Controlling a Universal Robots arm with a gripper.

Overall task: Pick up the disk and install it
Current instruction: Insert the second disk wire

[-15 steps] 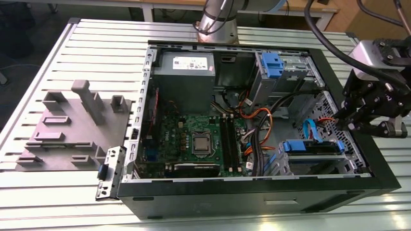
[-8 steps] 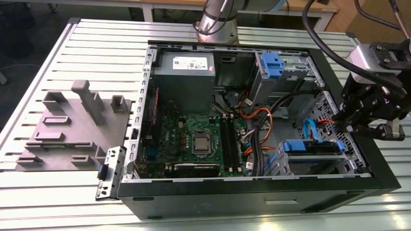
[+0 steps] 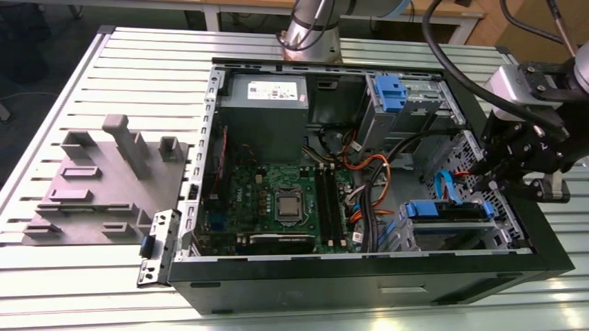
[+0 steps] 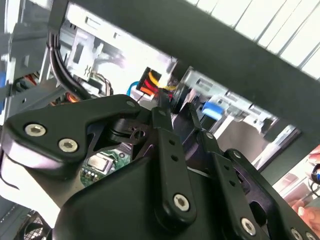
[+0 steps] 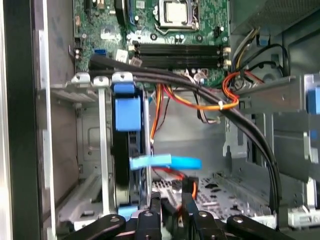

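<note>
Slatted metal bench [image 3: 74,289] carries the open computer case [image 3: 368,272], where the disk [image 3: 446,210] already sits in the lower-right bay, with the gripper [image 3: 501,181] beside it, partly open.

The disk [image 5: 127,150] sits edge-on in its bay, label hidden; the gripper [image 5: 172,220] is cut off by the frame's lower edge.

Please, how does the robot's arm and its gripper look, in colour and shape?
The arm is a silver-grey metal tube with a dark ring. The gripper is black, with flat bar linkages fixed by silver screws. Thick black cables loop to the wrist.
</note>
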